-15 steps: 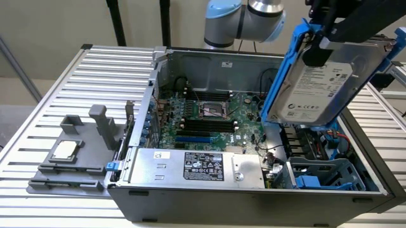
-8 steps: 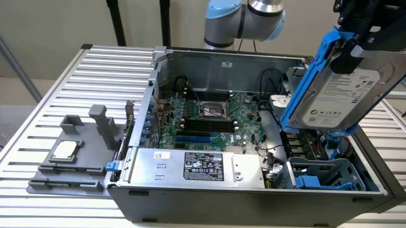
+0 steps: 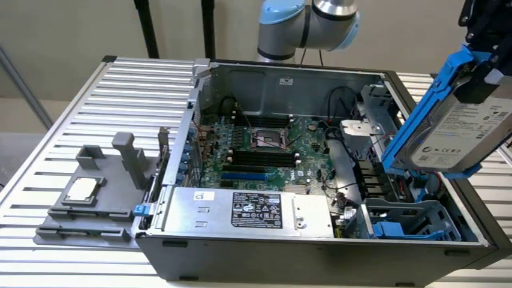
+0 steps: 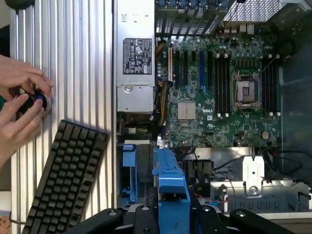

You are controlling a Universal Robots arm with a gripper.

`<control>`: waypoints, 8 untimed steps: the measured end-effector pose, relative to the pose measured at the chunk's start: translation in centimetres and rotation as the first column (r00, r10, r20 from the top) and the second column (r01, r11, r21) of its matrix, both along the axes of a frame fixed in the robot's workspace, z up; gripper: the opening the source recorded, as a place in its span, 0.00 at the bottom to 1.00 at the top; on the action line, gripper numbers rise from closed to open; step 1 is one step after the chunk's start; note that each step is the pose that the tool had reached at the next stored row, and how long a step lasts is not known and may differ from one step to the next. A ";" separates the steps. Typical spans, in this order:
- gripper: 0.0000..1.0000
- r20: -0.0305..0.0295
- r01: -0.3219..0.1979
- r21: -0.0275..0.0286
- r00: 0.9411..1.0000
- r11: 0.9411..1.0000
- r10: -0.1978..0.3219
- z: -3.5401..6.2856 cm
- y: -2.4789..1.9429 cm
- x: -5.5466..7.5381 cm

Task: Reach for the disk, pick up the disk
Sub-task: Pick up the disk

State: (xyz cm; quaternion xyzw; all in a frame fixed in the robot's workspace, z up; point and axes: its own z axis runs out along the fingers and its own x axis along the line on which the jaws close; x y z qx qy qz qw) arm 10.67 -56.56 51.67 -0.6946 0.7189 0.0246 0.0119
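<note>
- An open computer case (image 3: 320, 255) lies on a slatted metal table (image 3: 144, 78), its motherboard (image 3: 268, 150) facing up.
- The disk (image 3: 460, 135), a silver-grey drive in blue rails, hangs tilted in the air above the case's edge at the exterior view's right, clear of the drive bay (image 3: 412, 222) below.
- The gripper (image 3: 484, 66) is clamped on the disk's upper end; the wrist view shows the blue rail (image 4: 170, 195) between its black fingers (image 4: 141, 217).
- Judgement: the reach is done and the pick-up is in hand, with the disk already lifted out.
- Judgement: any further move calls for a firm hold and keeping the lower end off the case wall.
- Beside the case, a person's hands (image 4: 22, 100) hold a small controller near a keyboard (image 4: 66, 175).
</note>
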 end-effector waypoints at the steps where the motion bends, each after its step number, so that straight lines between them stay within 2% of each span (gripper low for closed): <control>1: 0.33 0.000 0.000 0.000 1.000 1.000 0.000 -0.05 -0.07 0.4; 8: 0.33 0.000 0.000 0.000 1.000 1.000 0.000 -0.07 -0.13 0.6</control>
